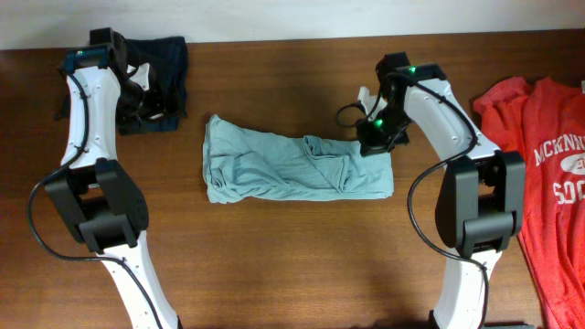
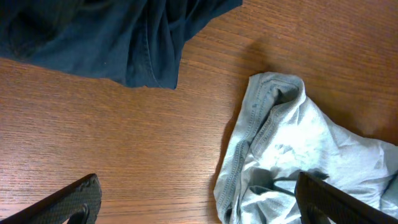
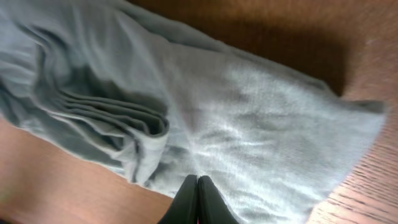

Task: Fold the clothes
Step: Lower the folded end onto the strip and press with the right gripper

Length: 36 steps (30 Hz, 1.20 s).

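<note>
A pale grey-teal T-shirt [image 1: 292, 169] lies bunched into a long strip across the middle of the table. My right gripper [image 1: 373, 137] is at the strip's upper right end. In the right wrist view its fingers [image 3: 197, 180] are shut together with nothing between them, above the grey-teal T-shirt [image 3: 249, 112]. My left gripper [image 1: 155, 105] hovers left of the strip, apart from it. It is wide open [image 2: 199, 205] over bare wood, with the shirt's left end [image 2: 292, 155] close to one finger. A red T-shirt [image 1: 539, 155] with white lettering lies at the right edge.
A dark navy garment [image 1: 164, 59] sits crumpled at the back left, under the left arm, and its hem [image 2: 93, 31] fills the top of the left wrist view. Both arm bases stand at the table's front.
</note>
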Motion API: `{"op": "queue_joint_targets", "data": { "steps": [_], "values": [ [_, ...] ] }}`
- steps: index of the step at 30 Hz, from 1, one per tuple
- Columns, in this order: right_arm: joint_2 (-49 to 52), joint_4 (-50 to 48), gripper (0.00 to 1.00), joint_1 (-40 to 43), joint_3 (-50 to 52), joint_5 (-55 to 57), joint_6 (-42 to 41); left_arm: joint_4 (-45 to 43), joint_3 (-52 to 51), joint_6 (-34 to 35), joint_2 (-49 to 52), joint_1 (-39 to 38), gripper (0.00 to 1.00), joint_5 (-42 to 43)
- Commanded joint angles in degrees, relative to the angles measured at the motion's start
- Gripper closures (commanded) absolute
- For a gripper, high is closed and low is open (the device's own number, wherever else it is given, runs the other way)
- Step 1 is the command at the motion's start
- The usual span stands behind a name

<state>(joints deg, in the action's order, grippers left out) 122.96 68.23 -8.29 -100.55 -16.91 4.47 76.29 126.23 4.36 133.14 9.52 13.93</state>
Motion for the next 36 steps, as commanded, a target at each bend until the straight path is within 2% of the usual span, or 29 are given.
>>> {"op": "queue_joint_targets", "data": {
  "steps": [1, 9, 18, 23, 29, 36],
  "values": [
    [-0.7, -2.2, 0.96, -0.4, 3.7, 0.8, -0.5, -0.3, 0.8, -0.1, 0.2, 0.1, 0.01, -0.2],
    [-0.7, -6.0, 0.96, -0.4, 6.8, -4.1, -0.5, -2.1, 0.8, -0.1, 0.2, 0.1, 0.01, -0.2],
    [-0.7, -8.0, 0.96, -0.8, 7.1, -4.3, -0.5, -2.1, 0.8, -0.1, 0.2, 0.1, 0.01, -0.2],
    [-0.7, -10.3, 0.96, -1.1, 8.8, -4.5, -3.5, -2.1, 0.8, -0.1, 0.2, 0.1, 0.01, -0.2],
    [-0.7, -13.0, 0.96, -2.6, 10.7, -10.4, -3.5, -2.1, 0.8, -0.1, 0.2, 0.1, 0.01, -0.2],
    [-0.7, -11.5, 0.96, -5.0, 10.7, -17.4, -3.5, -2.1, 0.8, -0.1, 0.2, 0.1, 0.01, -0.2]
  ]
}}
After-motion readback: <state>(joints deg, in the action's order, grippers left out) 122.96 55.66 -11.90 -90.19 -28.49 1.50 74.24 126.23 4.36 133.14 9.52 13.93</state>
